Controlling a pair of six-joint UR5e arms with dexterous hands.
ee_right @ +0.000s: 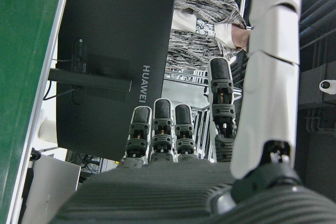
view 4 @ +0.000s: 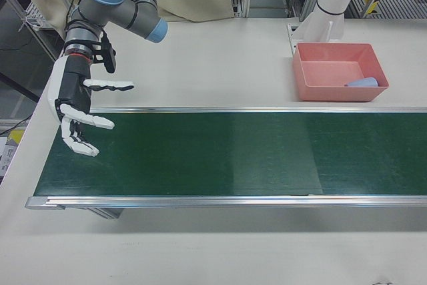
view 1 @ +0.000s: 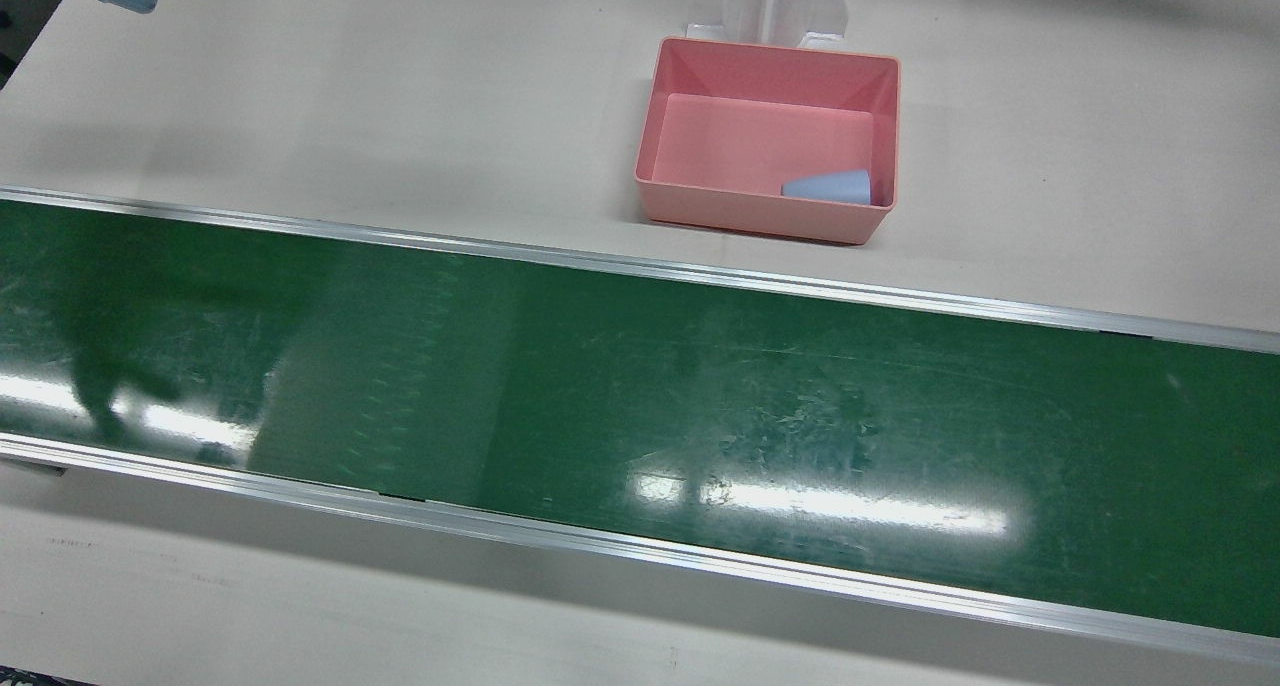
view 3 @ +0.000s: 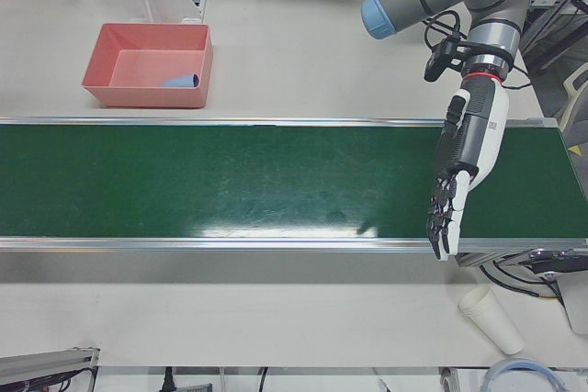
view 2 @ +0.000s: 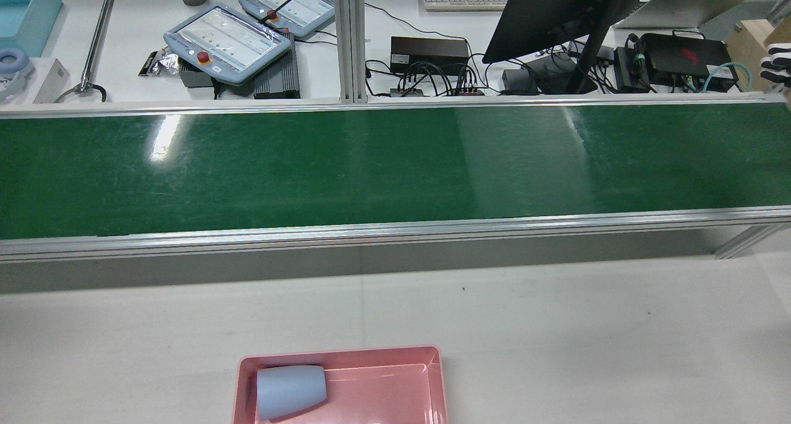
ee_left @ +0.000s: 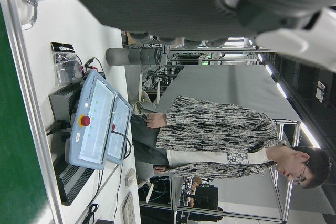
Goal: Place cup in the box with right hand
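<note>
My right hand (view 4: 79, 115) hung empty above one end of the green conveyor belt (view 4: 220, 153), fingers (view 4: 93, 121) spread well apart and reaching out over the belt's surface, holding nothing. My own wrist camera showed those fingers stretched straight ahead toward a black Huawei monitor (ee_right: 113, 66) standing beyond the belt's far rail.

The pale blue cup (view 1: 828, 187) was already in the pink box (view 1: 768, 66). It lay on its side on the box floor, tucked against the wall nearest the belt and close to one corner, its wide mouth pointing toward the near side wall and its narrow base toward the middle of the box. From the rear camera the same cup (view 2: 291, 391) lay toward the left end of the box (view 2: 346, 356). The box sat on the white table (view 1: 400, 96) just beside the belt's rail, well apart from my right hand.

My left hand (view 3: 459, 181) hung over the opposite end of the belt, fingers (view 3: 443, 218) straight, close side by side and pointing down across the outer rail, empty as well. A white paper cup (view 3: 491, 317) lay tipped on the table beyond that rail, near my fingertips but not touching them
</note>
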